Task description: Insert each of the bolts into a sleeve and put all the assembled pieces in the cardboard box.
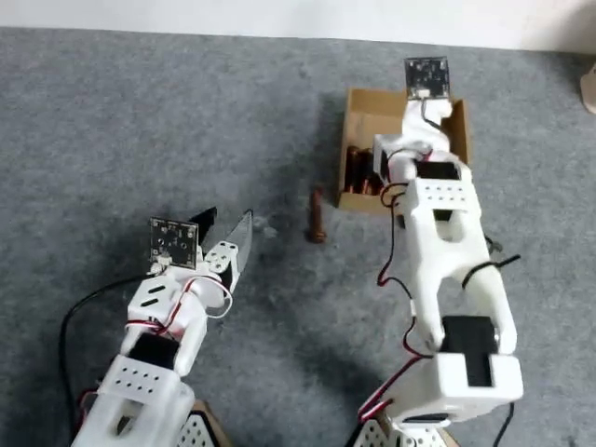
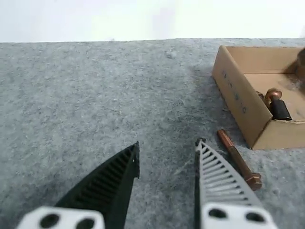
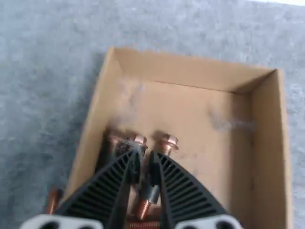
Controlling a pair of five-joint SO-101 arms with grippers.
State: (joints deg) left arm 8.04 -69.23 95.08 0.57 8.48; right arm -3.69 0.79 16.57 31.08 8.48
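Observation:
A loose copper bolt (image 1: 318, 216) lies on the grey carpet just left of the cardboard box (image 1: 371, 99). Over the box, my right gripper (image 3: 143, 155) is shut on nothing, above an assembled bolt and sleeve (image 3: 151, 193) on the box floor, whose copper thread shows below the fingers. Further assembled pieces (image 3: 167, 142) lie on the box floor against its left wall (image 3: 93, 114). My left gripper (image 2: 167, 147) hovers open low over the carpet with nothing between its fingers. The loose bolt (image 2: 238, 157) lies just beside its pale finger (image 2: 214, 171), next to the box (image 2: 238, 100).
Grey carpet covers the whole work surface. The right arm (image 1: 438, 200) stretches from the front edge up to the box. Open carpet lies left of and behind the left gripper (image 1: 228, 222). A pale object sits at the far right edge (image 1: 589, 88).

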